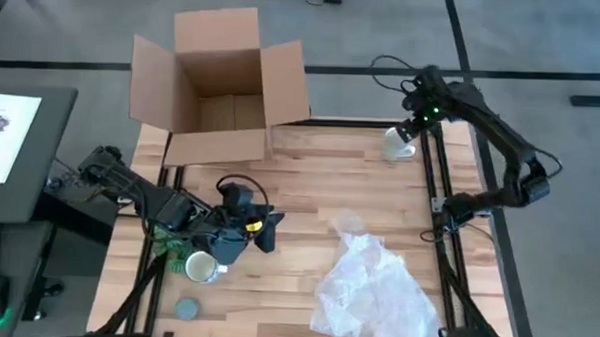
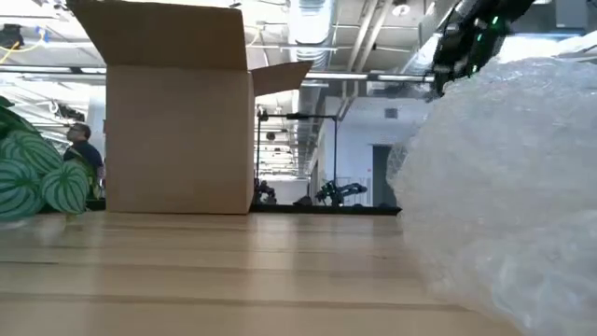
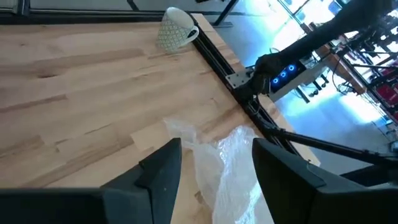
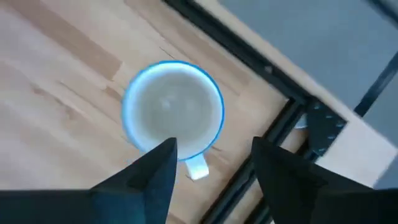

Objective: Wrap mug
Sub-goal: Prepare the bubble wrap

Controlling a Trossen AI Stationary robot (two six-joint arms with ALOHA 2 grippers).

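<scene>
My right gripper hangs right over the mug, with its fingers open and not touching it. The mug stands at the far right corner of the table, near the edge rail. My left gripper is open too, high over the table, pointing at the bubble wrap.

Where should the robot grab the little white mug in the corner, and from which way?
Probably by the round body of the mug, coming straight down from above. The right gripper hangs open over it. One finger should go on each side, clear of the handle, which sticks out sideways. The black rail runs close by, so a sideways reach looks cramped.
</scene>
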